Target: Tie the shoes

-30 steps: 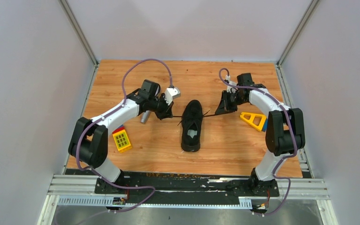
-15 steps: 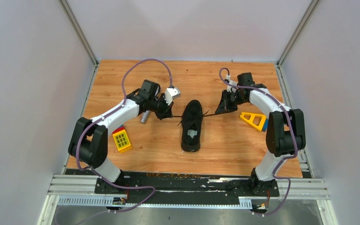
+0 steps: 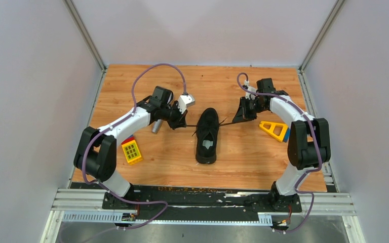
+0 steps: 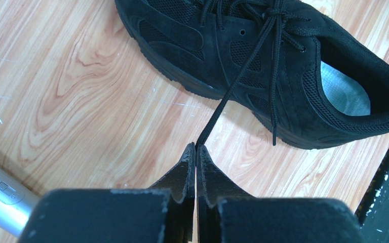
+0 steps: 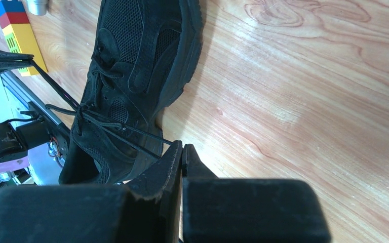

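Near the middle of the wooden desk (image 3: 243,162) lies a single black sneaker (image 3: 207,134), its toe pointing to the far edge and its heel toward the arm bases. A pale grey insole (image 4: 345,91) shows through the opening. Thin black laces (image 4: 235,81) cross over the tongue. Two strands run out sideways, one to each side, both drawn straight.

The left hand (image 4: 196,151) sits just left of the shoe, low over the wood. Its two fingers are pressed together with one strand clamped between their tips, and that strand runs taut up to the lacing. Another lace end hangs loose down the shoe's side.

The right hand (image 5: 182,148) sits just right of the shoe, its fingers likewise pressed together. A strand reaches their tips and seems to be pinched there, though the dark fingers hide the exact contact.

A silver microphone (image 3: 156,126) lies on the desk just beside the left arm's wrist. Nearer that arm's base rests a yellow block (image 3: 131,151) with a grid of studs, a red piece showing at its edge. To the right of the right hand lies a yellow wedge (image 3: 274,130) with an open triangular frame, close to the right arm. Pale walls (image 3: 197,30) enclose the desk on three sides.
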Controlling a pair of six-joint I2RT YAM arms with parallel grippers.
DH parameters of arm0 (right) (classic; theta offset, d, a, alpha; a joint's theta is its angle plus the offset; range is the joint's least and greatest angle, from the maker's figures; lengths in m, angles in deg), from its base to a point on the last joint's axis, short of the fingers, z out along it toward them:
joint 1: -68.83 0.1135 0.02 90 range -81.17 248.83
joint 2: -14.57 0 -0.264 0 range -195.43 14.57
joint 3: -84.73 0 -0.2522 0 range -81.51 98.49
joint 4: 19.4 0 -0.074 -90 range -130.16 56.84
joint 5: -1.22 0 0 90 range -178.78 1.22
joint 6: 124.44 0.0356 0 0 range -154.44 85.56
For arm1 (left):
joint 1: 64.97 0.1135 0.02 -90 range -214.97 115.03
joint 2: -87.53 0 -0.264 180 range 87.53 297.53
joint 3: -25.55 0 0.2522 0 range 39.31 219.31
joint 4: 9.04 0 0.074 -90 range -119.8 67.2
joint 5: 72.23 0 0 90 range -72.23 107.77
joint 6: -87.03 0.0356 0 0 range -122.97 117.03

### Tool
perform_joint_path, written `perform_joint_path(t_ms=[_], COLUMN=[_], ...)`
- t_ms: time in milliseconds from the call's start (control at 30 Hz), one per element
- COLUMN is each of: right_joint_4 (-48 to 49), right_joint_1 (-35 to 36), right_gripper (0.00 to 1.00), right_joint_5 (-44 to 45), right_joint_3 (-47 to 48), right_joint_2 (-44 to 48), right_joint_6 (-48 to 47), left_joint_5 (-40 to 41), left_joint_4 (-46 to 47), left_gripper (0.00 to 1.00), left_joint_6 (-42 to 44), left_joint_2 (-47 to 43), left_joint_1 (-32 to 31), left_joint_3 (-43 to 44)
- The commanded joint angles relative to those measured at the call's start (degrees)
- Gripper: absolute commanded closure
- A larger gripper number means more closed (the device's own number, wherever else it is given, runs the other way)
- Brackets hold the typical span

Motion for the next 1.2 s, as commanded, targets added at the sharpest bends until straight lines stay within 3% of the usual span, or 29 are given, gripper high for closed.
perform_joint_path(t_ms=[0, 333, 433, 500, 533, 600, 700, 733, 933, 967, 1000, 1167], right_joint_4=[2.4, 1.3, 1.1, 1.1, 1.1, 0.8, -0.3, -0.7, -5.1, -5.5, -5.5, -2.1], right_joint_1=[-1.8, -1.8, -1.8, -1.8, -1.9, -1.8, -1.9, -2.0, -4.4, -5.0, -5.3, -5.3], right_gripper=[1.00, 1.00, 1.00, 1.00, 0.99, 0.85, 0.56, 0.49, 0.09, 0.05, 0.04, 0.00], right_joint_5=[5.9, 4.5, 4.0, 3.9, 3.7, 2.8, 3.4, 4.0, 4.7, 5.1, 6.8, 28.8], right_joint_3=[0.0, 0.4, 0.9, 1.2, 1.3, 1.6, 2.9, 3.8, 13.8, 16.1, 18.4, 27.8], right_joint_2=[2.4, 2.5, 2.8, 3.0, 3.2, 3.7, 5.9, 6.9, 13.5, 14.2, 14.8, 15.7], right_joint_6=[-1.8, -2.6, -3.0, -3.3, -3.5, -4.3, -6.7, -7.8, -11.7, -11.4, -10.4, 1.3], left_joint_5=[5.6, 5.4, 5.4, 6.0, 6.1, 6.2, 6.9, 7.1, 11.3, 13.8, 15.2, 26.3], left_joint_4=[-4.2, -3.5, -2.7, -2.2, -2.1, -1.8, -2.1, -2.1, -1.4, -0.7, -0.1, 3.5], left_gripper=[1.00, 0.99, 0.94, 0.86, 0.77, 0.66, 0.51, 0.37, 0.15, 0.12, 0.03, 0.00], left_joint_6=[3.2, 3.2, 2.9, 2.3, 1.9, 1.3, 0.6, 0.7, 2.1, 1.9, 1.6, -1.3], left_joint_2=[-0.8, -2.3, -2.7, -2.9, -3.1, -3.6, -6.1, -7.0, -16.5, -18.3, -19.1, -21.8], left_joint_1=[2.2, 2.2, 2.2, 2.1, 2.2, 2.2, 2.1, 2.3, 3.1, 3.3, 3.6, 5.0], left_joint_3=[0.6, -1.7, -1.7, -1.5, -1.4, -1.2, -0.7, -0.5, 1.9, 2.5, 3.6, 9.6])
